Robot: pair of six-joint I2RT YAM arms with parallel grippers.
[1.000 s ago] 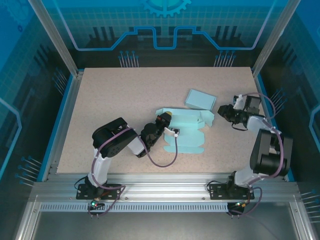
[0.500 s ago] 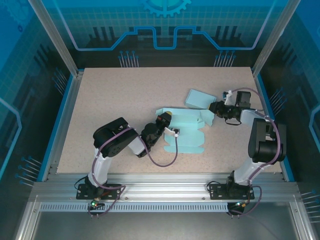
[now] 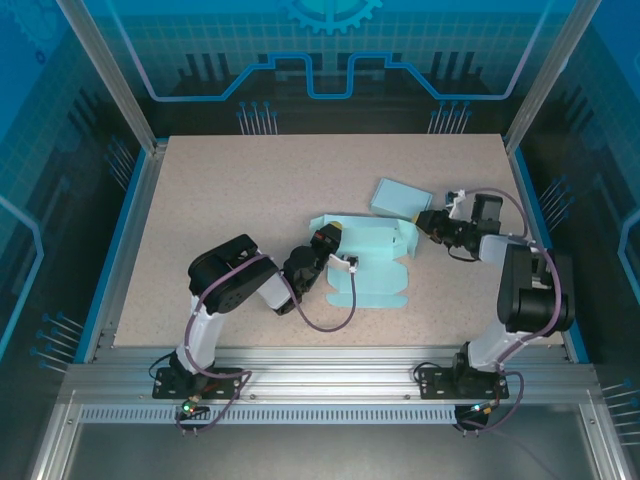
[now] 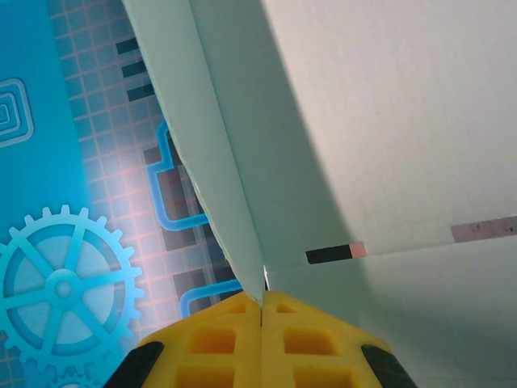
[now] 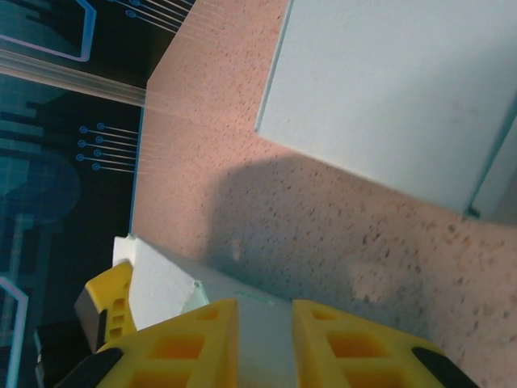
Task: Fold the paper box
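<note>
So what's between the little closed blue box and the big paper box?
Just bare speckled table between the little closed box and the paper box, visible in the top and right wrist views.

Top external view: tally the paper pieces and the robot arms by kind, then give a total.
Unfolded paper box: 1
Separate closed paper box: 1
Robot arms: 2, left arm and right arm
Total: 4
</note>
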